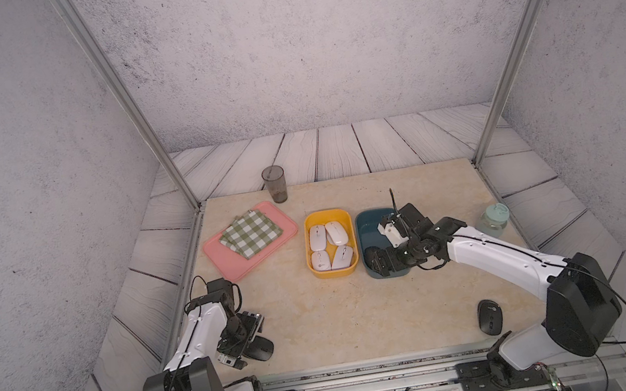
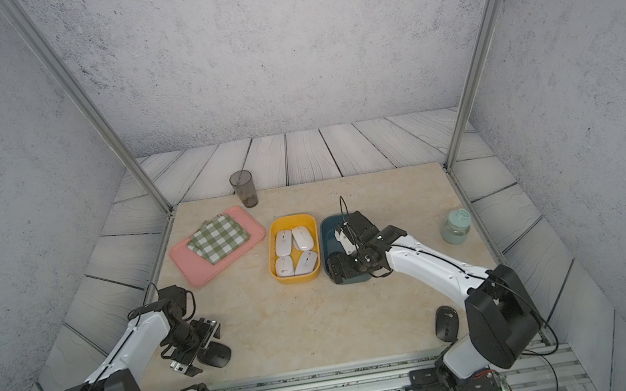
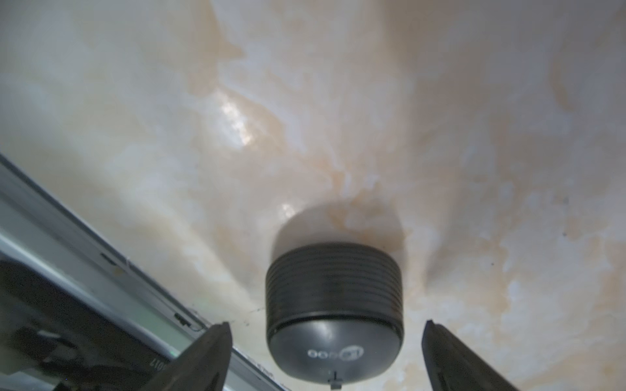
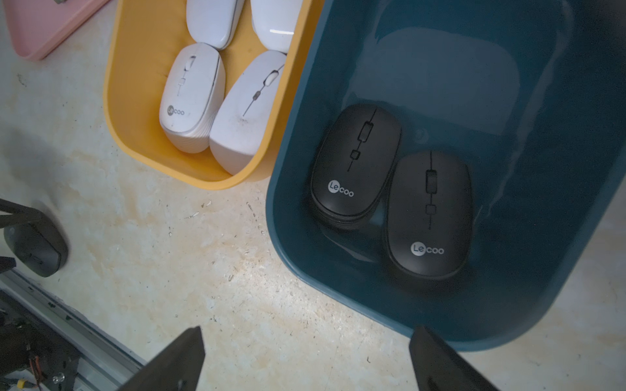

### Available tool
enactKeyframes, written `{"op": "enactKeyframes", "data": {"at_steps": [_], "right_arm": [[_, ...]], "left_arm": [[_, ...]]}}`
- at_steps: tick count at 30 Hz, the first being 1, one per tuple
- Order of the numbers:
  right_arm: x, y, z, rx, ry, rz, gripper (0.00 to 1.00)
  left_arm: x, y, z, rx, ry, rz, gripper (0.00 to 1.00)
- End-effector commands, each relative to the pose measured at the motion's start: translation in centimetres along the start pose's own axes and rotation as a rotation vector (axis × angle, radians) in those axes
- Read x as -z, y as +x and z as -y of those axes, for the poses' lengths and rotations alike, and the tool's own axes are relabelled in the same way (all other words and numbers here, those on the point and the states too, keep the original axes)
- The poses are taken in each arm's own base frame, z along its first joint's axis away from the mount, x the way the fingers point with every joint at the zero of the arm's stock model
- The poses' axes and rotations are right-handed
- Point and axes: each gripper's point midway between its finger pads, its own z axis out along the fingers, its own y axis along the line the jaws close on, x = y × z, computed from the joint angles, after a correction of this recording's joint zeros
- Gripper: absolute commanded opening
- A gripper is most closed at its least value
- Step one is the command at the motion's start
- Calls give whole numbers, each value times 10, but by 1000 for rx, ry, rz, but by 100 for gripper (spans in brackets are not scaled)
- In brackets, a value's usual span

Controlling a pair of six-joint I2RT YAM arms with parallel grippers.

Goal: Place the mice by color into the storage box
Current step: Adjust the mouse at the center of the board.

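Several white mice (image 1: pixel 329 246) fill the yellow storage box (image 1: pixel 308 247). Beside it, the blue storage box (image 4: pixel 281 216) holds two black mice (image 4: pixel 355 166) lying side by side. My right gripper (image 4: pixel 308 330) hangs open and empty above that box's near end. A third black mouse (image 3: pixel 333 325) lies on the table at the front left. My left gripper (image 3: pixel 327 325) is open around it, one finger on each side with a gap to each. Another black mouse (image 1: pixel 489 317) lies at the front right beside the right arm's base.
A pink tray (image 1: pixel 229 263) with a green checked cloth (image 1: pixel 250 233) lies at the back left, with a dark cup (image 1: pixel 274 184) behind it. A pale green jar (image 1: pixel 493 220) stands at the right edge. A metal rail (image 1: pixel 373 385) runs along the front.
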Motion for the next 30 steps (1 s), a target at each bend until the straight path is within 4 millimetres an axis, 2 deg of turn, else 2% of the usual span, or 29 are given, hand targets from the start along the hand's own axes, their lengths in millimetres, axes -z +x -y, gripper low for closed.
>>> {"op": "enactKeyframes", "data": {"at_steps": [1,5,10,14,20,23,30], "right_arm": [[5,5,1,15,7,-9,99],[6,5,0,16,6,-9,99],[13,8,5,28,32,-8,99],[27,10,11,41,66,14,99],[60,9,32,6,126,74,99],[73,9,45,-49,129,89,99],[89,12,65,-158,98,119,99]], "left_arm": [[-4,-7,3,-12,1,30,87],[-8,-8,8,-28,18,29,73],[-9,-10,16,-70,51,28,61],[-13,-5,27,-114,93,-1,47],[-11,6,45,-252,108,-2,36],[-10,14,55,-338,96,2,35],[-13,41,77,-595,50,-35,30]]}}
